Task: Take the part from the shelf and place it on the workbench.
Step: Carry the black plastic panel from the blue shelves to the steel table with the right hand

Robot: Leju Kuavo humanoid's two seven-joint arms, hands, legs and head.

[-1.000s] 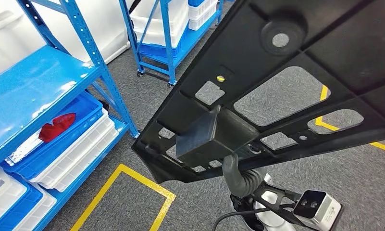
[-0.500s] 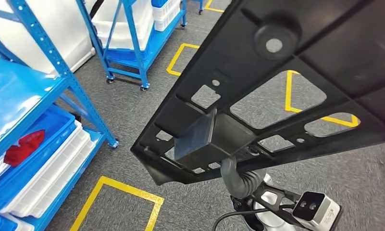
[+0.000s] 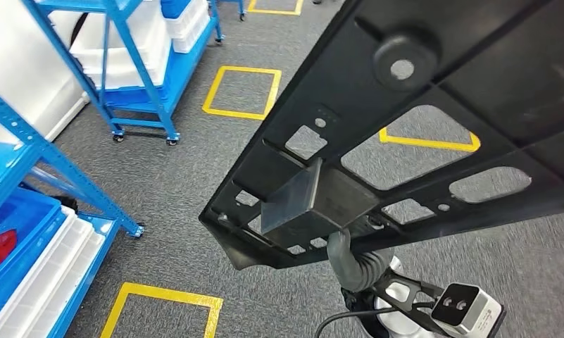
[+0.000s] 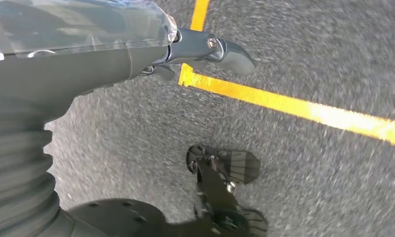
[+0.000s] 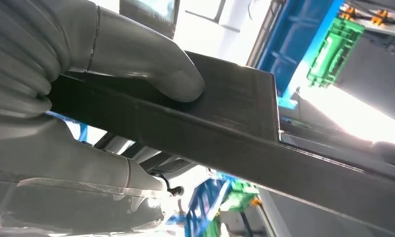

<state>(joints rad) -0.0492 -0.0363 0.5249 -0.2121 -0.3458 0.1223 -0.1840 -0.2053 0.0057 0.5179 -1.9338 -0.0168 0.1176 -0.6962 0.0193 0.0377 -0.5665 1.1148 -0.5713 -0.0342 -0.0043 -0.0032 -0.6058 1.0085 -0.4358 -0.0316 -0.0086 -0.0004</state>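
Black plastic part: a large flat black plastic panel with cut-out openings, a round boss and a boxy block on its underside, tilted and raised above the right hand, over grey carpet.
Right hand: grey thumb pressed on one face of the panel's edge, the rest of the hand on the other face, so the hand is clamped on the panel; in the head view its grey ribbed cover rises to the panel's lower rim beside the block.
Left hand: the left hand hangs over the grey carpet floor, fingers stretched out with nothing in them, above a yellow tape line.
Shelving: blue metal shelf racks with white plastic bins, well away from the right hand, on the far left side.
Floor marks: yellow taped squares on the carpet, beyond and below the held panel.
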